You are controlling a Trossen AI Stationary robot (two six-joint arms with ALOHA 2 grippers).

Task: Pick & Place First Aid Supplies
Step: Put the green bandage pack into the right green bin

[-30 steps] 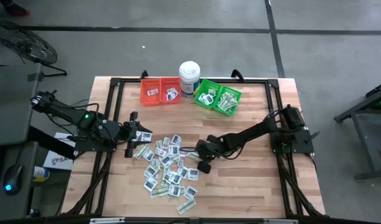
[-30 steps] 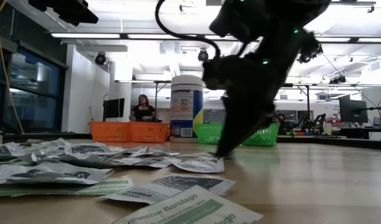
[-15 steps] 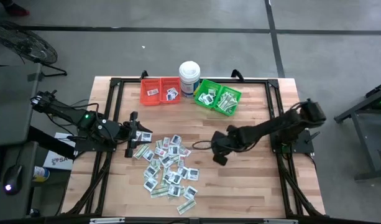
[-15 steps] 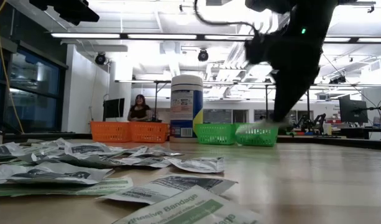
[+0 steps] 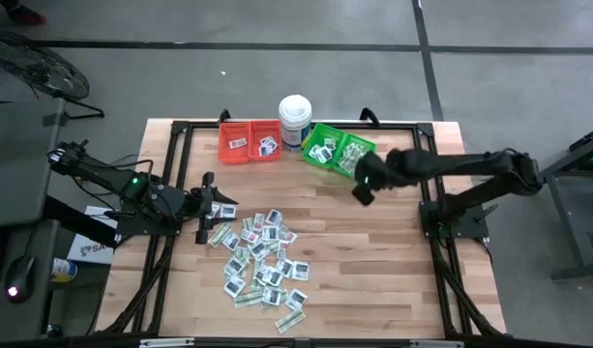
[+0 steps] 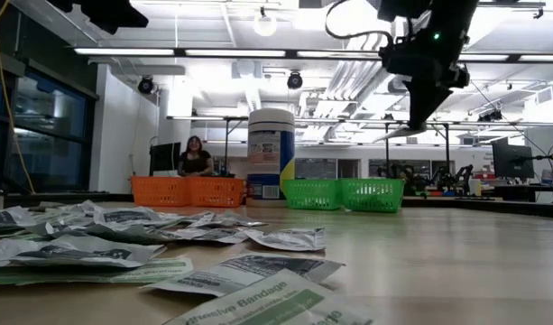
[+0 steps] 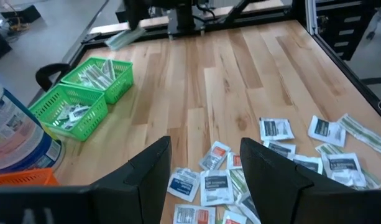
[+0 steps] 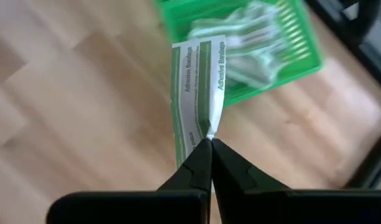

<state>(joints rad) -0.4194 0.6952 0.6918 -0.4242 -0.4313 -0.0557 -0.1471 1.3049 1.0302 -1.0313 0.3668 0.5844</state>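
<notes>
My left gripper [image 5: 207, 207] waits at the left edge of the table with its fingers spread and nothing between them, just beside the scattered pile of packets [image 5: 260, 263] on the wood. I leave it parked there; it has no part in this step.

Further right, past the red bins [image 5: 250, 141] and the white tub [image 5: 295, 120], stand the green bins [image 5: 339, 151] at the far side of the table. My right gripper [image 5: 362, 188] is up in the air just in front of the right-hand green bin, fingers clenched on the tip of one green-and-white bandage strip [image 8: 195, 93], which hangs bent beyond the fingertips.

The step, as I judge it, is the drop. The pinch is only on the very end of the strip, so I should move smoothly and avoid any flick that could pull it loose. I want the dangling end carried fully over the bin's wall before I let go, and I should come down low over the strips already lying inside. From the high view I cannot quite tell whether the strip already overlaps the rim, so I would advance a little more before opening.
</notes>
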